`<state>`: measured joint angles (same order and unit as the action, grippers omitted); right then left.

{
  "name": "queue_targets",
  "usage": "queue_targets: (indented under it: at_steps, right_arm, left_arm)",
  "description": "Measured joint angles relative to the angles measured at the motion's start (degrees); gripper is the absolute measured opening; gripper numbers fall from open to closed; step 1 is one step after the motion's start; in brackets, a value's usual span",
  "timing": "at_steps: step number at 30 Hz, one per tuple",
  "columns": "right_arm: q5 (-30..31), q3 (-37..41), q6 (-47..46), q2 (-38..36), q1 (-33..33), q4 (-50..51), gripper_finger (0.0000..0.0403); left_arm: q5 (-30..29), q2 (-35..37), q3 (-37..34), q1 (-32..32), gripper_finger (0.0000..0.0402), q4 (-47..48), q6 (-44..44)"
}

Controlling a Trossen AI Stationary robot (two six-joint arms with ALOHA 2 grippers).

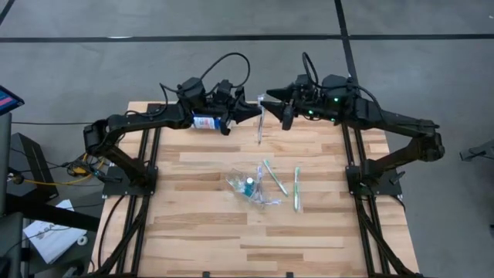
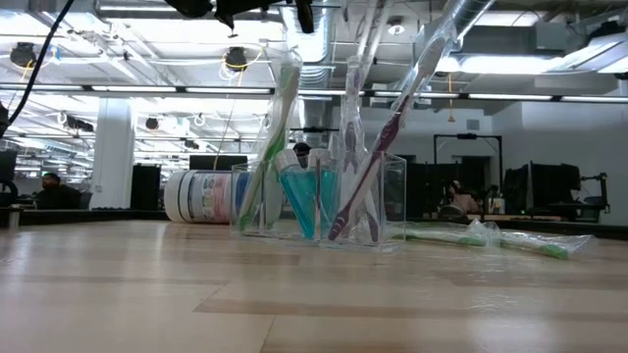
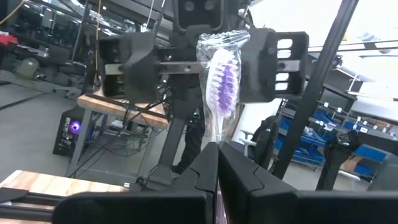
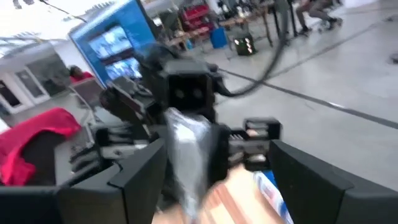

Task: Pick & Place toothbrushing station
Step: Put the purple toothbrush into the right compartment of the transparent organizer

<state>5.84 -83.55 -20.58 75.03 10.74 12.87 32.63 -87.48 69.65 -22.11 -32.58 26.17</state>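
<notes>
A: Where is the wrapped toothbrush (image 1: 261, 123) the arms are dealing with?

B: Near the table's (image 1: 208, 232) far edge, at about 12 o'clock from the clear cup (image 1: 248, 186). It hangs upright, long axis vertical, between the two pincers.

A: Which pincer has it?

B: The left pincer (image 1: 252, 113) is clamped shut on its upper part. The right pincer (image 1: 270, 96) faces it from 3 o'clock, fingers spread wide on either side of the wrapper, gripping nothing.

A: And the other pieces?

B: The cup sits mid-table holding brushes and a blue tube (image 1: 249, 185); two loose green brushes (image 1: 296, 189) lie at its 3 o'clock.
</notes>
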Motion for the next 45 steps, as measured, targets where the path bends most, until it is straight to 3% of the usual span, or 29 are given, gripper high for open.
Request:
queue_targets:
  at_steps: [9, 13, 17, 22, 24, 33, 41, 45]
  right_arm:
    - [-3.0, 0.0, -0.8, 2.1, 0.4, -2.2, 0.0269]
    - [-3.0, -0.1, -0.9, 2.4, 0.3, -2.3, 0.0248]
    - [-3.1, -0.1, -0.8, 2.3, 0.3, -2.3, 0.0184]
    - [-3.2, -0.1, 1.4, 2.3, 0.3, -2.4, 0.0049]
    - [-3.2, -0.1, 3.1, 2.2, 0.3, -2.6, 0.0025]
    - [-3.0, -3.3, 6.6, 1.5, 0.3, 0.2, 0.0011]
    - [3.4, -11.5, 10.6, 0.1, 1.4, 18.5, 0.0011]
    - [6.8, -12.6, 10.3, -2.6, -0.6, 20.9, 0.0011]
  left_arm:
    - [0.5, 0.0, 0.0, 0.0, 0.0000, 0.0, 0.3]
    - [0.7, 0.0, 0.0, 0.0, 0.0000, 0.1, 0.3]
    - [0.7, 0.0, 0.0, 0.0, 0.0000, 0.2, 0.3]
    - [0.7, 0.0, 0.0, -0.1, 0.0000, 0.3, 0.3]
    - [0.7, 0.0, 0.0, -0.2, 0.0000, 0.3, 0.2]
    - [0.8, 0.0, 0.1, -0.7, 0.0016, 0.7, -6.1]
    - [5.3, 0.0, 0.1, -6.0, 0.0050, 1.9, -6.5]
    - [5.3, 0.0, 0.1, -10.4, 0.0058, 6.6, -10.0]
